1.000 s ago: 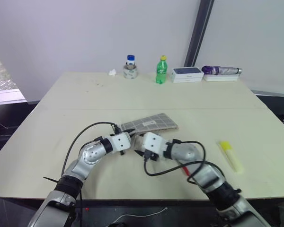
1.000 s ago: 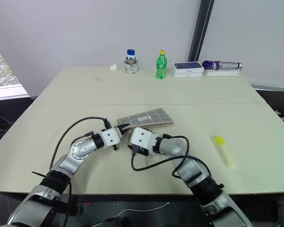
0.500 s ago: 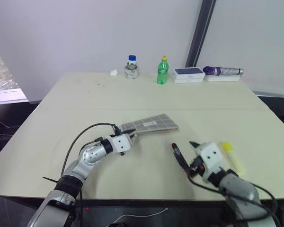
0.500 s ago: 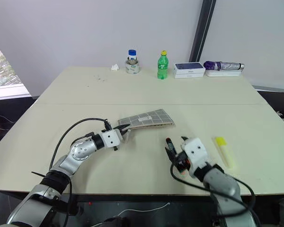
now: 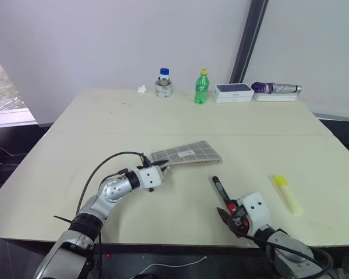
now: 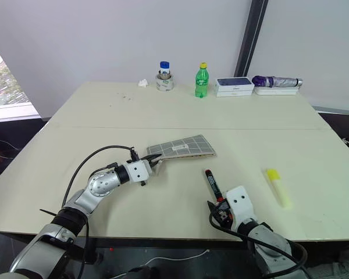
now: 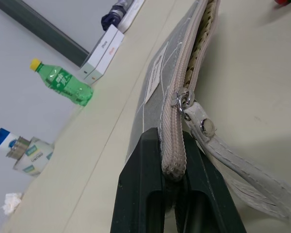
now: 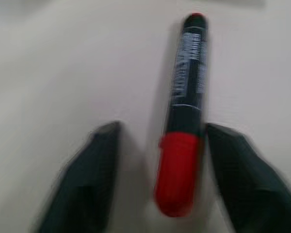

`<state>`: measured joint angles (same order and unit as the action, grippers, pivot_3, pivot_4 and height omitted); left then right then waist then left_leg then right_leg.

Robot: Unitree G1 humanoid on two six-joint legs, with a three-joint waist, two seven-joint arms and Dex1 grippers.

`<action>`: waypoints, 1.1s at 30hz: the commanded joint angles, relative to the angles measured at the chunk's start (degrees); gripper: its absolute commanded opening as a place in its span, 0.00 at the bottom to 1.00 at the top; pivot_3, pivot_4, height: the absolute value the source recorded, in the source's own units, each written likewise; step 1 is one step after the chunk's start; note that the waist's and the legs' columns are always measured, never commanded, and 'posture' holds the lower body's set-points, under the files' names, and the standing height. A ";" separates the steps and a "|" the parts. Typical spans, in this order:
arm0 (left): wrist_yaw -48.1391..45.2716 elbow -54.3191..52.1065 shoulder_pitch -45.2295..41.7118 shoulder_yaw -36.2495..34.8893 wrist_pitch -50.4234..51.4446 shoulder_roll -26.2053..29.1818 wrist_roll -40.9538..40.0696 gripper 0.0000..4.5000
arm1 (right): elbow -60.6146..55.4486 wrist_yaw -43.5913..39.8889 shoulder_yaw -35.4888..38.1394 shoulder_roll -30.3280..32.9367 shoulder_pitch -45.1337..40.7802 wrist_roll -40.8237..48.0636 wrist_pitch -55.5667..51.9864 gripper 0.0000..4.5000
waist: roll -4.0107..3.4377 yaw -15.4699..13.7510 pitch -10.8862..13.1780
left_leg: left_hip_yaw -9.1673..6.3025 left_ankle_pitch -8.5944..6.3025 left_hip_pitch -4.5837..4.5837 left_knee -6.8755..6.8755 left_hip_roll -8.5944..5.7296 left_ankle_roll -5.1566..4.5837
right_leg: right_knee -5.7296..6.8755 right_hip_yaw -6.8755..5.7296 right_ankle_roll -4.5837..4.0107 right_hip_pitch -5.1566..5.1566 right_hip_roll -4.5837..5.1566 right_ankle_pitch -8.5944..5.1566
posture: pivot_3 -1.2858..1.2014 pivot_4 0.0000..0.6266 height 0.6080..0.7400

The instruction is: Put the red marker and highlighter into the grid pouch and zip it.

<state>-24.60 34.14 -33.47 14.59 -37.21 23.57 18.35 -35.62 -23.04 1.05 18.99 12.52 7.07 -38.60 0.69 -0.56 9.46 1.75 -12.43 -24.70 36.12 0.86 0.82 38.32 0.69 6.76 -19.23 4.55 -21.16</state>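
Observation:
The grid pouch [image 5: 187,154] lies mid-table, grey with white lines, its zipper partly open in the left wrist view. My left gripper [image 7: 172,170] is shut on the pouch's [image 7: 155,87] near zipper end, beside the pull cord [image 7: 233,160]. The red marker [image 5: 220,187] lies flat on the table to the right of the pouch. My right gripper [image 8: 165,179] is low at the marker's [image 8: 186,92] red cap end, with one finger on each side of it and a gap on one side. The yellow highlighter [image 5: 286,192] lies further right, untouched.
Along the table's far edge stand a small jar [image 5: 163,86], a green bottle [image 5: 202,87], a white box [image 5: 232,92] and a folded purple umbrella [image 5: 276,88]. The table's front edge [image 5: 180,243] runs just behind my right gripper.
My right gripper has left the pouch's mouth, swung right and back toward the front edge, and come down with its fingers astride the marker. The left gripper keeps its hold on the pouch.

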 commanded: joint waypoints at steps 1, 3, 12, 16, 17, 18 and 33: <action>0.60 -1.73 -0.16 -0.56 -0.97 0.54 -0.68 0.00 | -1.11 -1.02 0.90 1.40 -2.82 1.27 2.04 0.11 | 0.00 0.02 0.00 | 0.00 0.00 0.00 0.01 0.00 0.00 | 0.00 0.00 0.00 0.00 0.00 0.00 | 0.52 0.24 1.00; 0.07 -1.96 -0.10 -1.01 -0.54 0.29 -1.93 0.00 | 0.10 -2.70 -0.06 3.64 -5.22 0.53 4.47 0.08 | 0.00 0.03 0.00 | 0.00 0.00 0.00 0.00 0.00 0.00 | 0.01 0.01 0.00 -0.02 0.00 0.00 | 0.52 0.24 1.00; -0.90 -1.50 -2.02 -0.82 -0.18 0.22 -2.58 0.00 | 9.92 -6.25 0.80 9.87 -15.27 0.55 8.28 0.08 | 0.01 -0.21 0.01 | 0.00 0.00 -0.03 -0.01 -0.01 0.00 | -0.07 -0.01 0.00 0.00 -0.01 0.00 | 0.52 0.24 1.00; -1.43 -0.91 -2.80 -1.02 -0.53 0.45 -2.98 0.00 | 12.93 -6.23 0.48 10.48 -16.65 0.10 10.16 0.08 | 0.02 -0.04 0.01 | 0.00 0.00 -0.04 0.01 -0.01 -0.02 | -0.06 0.00 0.00 -0.01 -0.01 0.00 | 0.52 0.24 1.00; -1.82 -0.91 -2.84 -1.10 -0.53 0.41 -3.43 0.00 | 13.12 -6.14 0.42 10.32 -16.80 0.20 10.28 0.08 | 0.02 -0.02 0.01 | 0.00 0.00 -0.04 0.00 0.00 -0.01 | -0.04 -0.01 0.00 -0.01 -0.03 0.00 | 0.52 0.24 1.00; -2.05 -0.97 -2.84 -1.10 -0.50 0.38 -3.62 0.00 | 13.11 -6.01 0.41 10.11 -16.83 0.35 10.35 0.08 | 0.02 0.02 0.01 | 0.00 0.00 -0.03 0.00 0.00 -0.01 | -0.03 0.00 0.00 -0.03 -0.03 0.00 | 0.52 0.24 1.00; -1.29 -0.97 -2.55 -0.65 3.15 -0.77 -3.02 0.00 | 12.29 -9.63 2.93 11.41 -11.80 3.56 13.77 0.08 | 0.02 0.27 0.01 | 0.00 0.00 -0.02 0.03 0.01 -0.01 | 0.01 0.01 0.00 -0.01 -0.04 0.00 | 0.52 0.24 1.00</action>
<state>-25.87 34.14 -35.11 14.45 -33.06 22.61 16.25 -22.16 -32.95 4.28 30.31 2.28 10.67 -26.30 0.71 -0.29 9.47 1.74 -12.42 -24.72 36.14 0.87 0.82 38.33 0.70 6.76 -19.25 4.50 -21.16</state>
